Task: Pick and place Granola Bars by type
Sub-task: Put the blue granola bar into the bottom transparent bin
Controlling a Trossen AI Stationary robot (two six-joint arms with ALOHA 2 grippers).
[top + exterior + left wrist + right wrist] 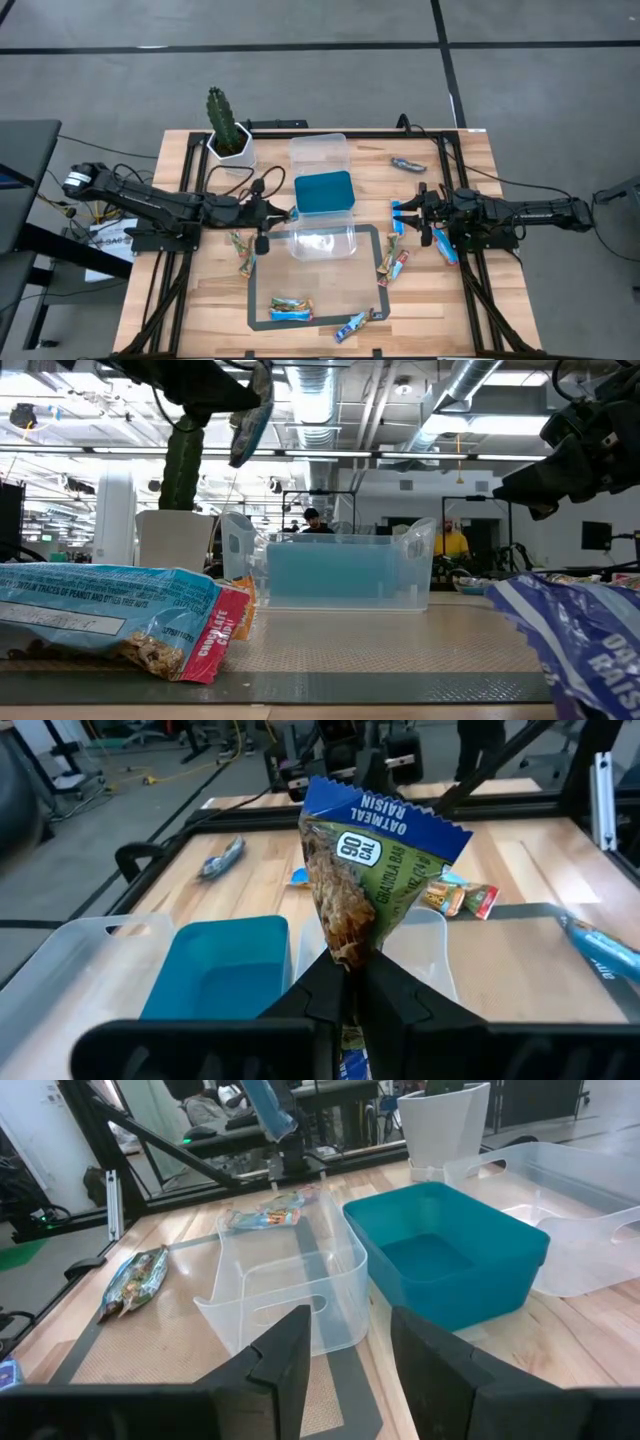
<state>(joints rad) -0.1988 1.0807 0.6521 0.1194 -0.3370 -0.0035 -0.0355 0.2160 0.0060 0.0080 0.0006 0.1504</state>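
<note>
Here, near the front edge of the table, bare wood lies left of a cluster of granola bars. Farther back, the left gripper hangs beside the clear tub, pinched tight on an oatmeal raisin bar. The blue tub sits just behind. The right gripper hovers half open, empty, over bars by the right edge.

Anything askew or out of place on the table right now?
Mostly expected sorting clutter. One dark-wrapped granola bar lies alone near the table's far right corner, apart from the others. Foil-wrapped bars lie at mixed angles around the grey taped outline. The left gripper holds a green oatmeal raisin bar above the clear plastic tub.
</note>
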